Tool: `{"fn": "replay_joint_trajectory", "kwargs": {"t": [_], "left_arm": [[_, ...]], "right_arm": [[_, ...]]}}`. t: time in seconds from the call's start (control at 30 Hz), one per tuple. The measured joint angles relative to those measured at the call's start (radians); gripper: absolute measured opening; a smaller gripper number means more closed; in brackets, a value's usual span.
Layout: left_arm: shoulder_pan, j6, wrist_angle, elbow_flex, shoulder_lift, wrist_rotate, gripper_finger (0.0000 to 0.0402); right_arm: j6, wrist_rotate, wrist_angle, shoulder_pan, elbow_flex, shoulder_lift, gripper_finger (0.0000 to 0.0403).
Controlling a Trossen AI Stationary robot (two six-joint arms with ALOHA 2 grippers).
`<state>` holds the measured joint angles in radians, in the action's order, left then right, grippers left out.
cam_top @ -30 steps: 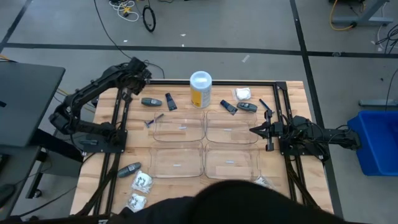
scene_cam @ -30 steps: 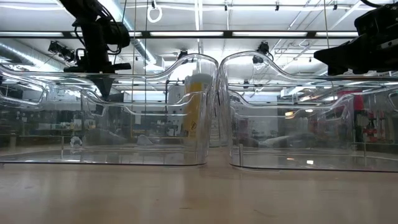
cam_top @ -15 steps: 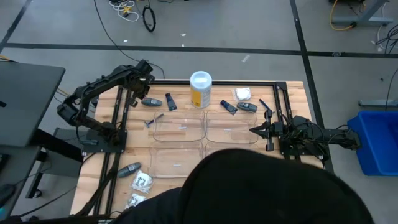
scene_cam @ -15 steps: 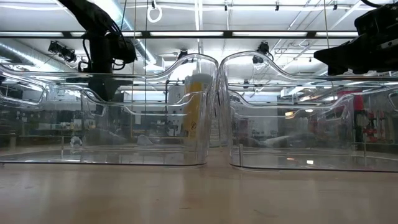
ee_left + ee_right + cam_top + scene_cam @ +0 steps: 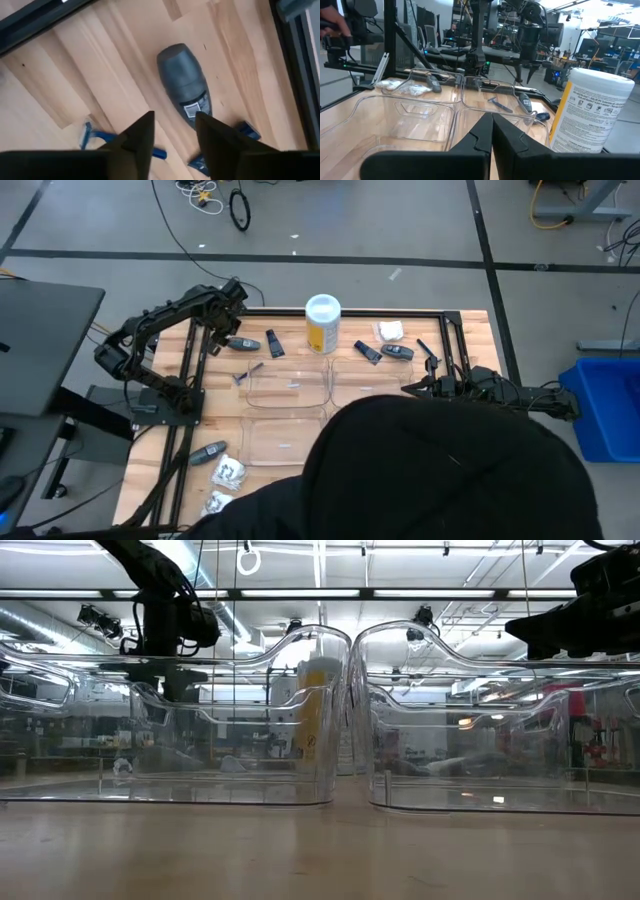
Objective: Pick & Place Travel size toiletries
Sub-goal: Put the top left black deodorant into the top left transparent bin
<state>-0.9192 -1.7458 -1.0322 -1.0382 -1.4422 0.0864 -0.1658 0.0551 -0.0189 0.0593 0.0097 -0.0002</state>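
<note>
A grey oval stick [image 5: 184, 85] lies flat on the wood at the far left, also seen from above [image 5: 240, 343]. A dark blue tube [image 5: 275, 343] and a blue razor [image 5: 247, 372] lie close by. My left gripper [image 5: 175, 120] hangs open just above the stick, pointing down, touching nothing; it also shows over the far-left corner [image 5: 232, 312]. More toiletries lie at the far right: a white packet [image 5: 390, 331], a tube [image 5: 366, 352], a grey stick [image 5: 397, 352] and a razor [image 5: 427, 350]. My right gripper [image 5: 492, 120] is shut, level, at the right [image 5: 410, 388].
A yellow canister with a white lid [image 5: 323, 325] stands at the far middle. Clear trays [image 5: 288, 385] fill the table's centre. A person's dark head [image 5: 440, 470] hides the near right of the table. Another grey stick [image 5: 207, 452] and packets [image 5: 230, 471] lie near left.
My left gripper has sunk toward the grey stick at the far left, shifting a little toward the table's near side, and has rolled about its own axis. A person's head has come further into the high view and now covers the near right tray.
</note>
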Motion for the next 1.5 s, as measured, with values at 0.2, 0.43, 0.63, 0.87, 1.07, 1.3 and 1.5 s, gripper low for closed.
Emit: {"fn": "replay_joint_trajectory", "kwargs": {"t": [0.2,0.43,0.63,0.87,1.07,1.3,1.5], "left_arm": [[0.0,-0.063,-0.004,0.0,0.0,0.018,0.0224],[0.0,-0.078,-0.002,0.0,0.0,0.026,0.028],[0.0,-0.109,-0.001,0.0,0.0,0.03,0.03],[-0.001,-0.137,0.01,0.0,-0.004,0.063,0.0298],[0.0,-0.137,0.072,0.0,-0.08,0.028,0.0298],[-0.001,-0.15,0.109,0.001,-0.122,0.026,0.0297],[-0.001,-0.153,0.109,0.001,-0.129,0.025,0.0297]], "right_arm": [[0.0,0.0,0.0,0.0,0.0,0.0,0.0012],[0.0,0.0,0.0,0.0,0.0,0.0,0.0012],[0.0,0.0,0.0,0.0,0.0,0.0,0.0012],[0.0,0.0,0.0,0.0,0.0,0.0,0.0012],[0.0,0.0,0.0,0.0,0.0,0.0,0.0012],[0.0,0.0,0.0,0.0,0.0,0.0,0.0012],[0.0,0.0,0.0,0.0,0.0,0.0,0.0012]]}}
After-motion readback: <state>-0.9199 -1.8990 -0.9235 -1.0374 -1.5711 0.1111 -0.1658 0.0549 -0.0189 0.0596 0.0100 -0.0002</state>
